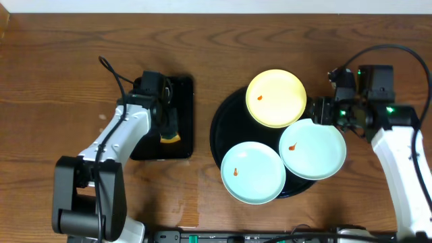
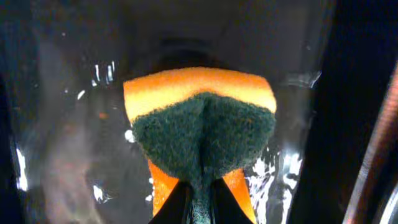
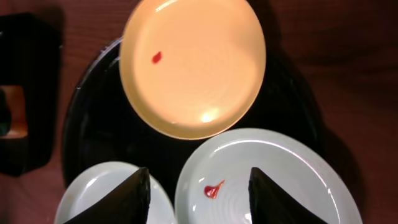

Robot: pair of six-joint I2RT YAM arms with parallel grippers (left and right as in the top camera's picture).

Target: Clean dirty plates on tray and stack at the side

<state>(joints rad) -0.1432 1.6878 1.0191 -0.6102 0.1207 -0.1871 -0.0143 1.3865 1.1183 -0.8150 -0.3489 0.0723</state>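
left end effector (image 2: 199, 208): clamped on the sponge (image 2: 199, 124), pinching its lower end so the green scouring face bulges forward, ready for rubbing. it hangs over the small rectangular tray (image 1: 185, 91), left of the bench's middle.
right end effector (image 3: 199, 169): fingers apart, nothing gripped. it is poised above the inner rim of the right mint plate (image 1: 312, 148), probably to steady or take that plate.
round tray (image 1: 217, 128): sits right of the bench's middle, towards the right edge, and carries all three plates.
yellow plate (image 1: 275, 98): on the tray's far side, with a small red smear left of its centre.
left mint plate (image 1: 253, 172): on the tray's near side, overhanging the rim, with a smear left of its centre.
right mint plate: on the tray's right side, overhanging the rim, its far edge meeting the yellow plate's, smear towards its left.
bench (image 1: 54, 67): brown wood. no plate is stacked on it yet.
step, as i judge it: no plate is cleaned so far, and the sponge has yet to cross to the round tray.
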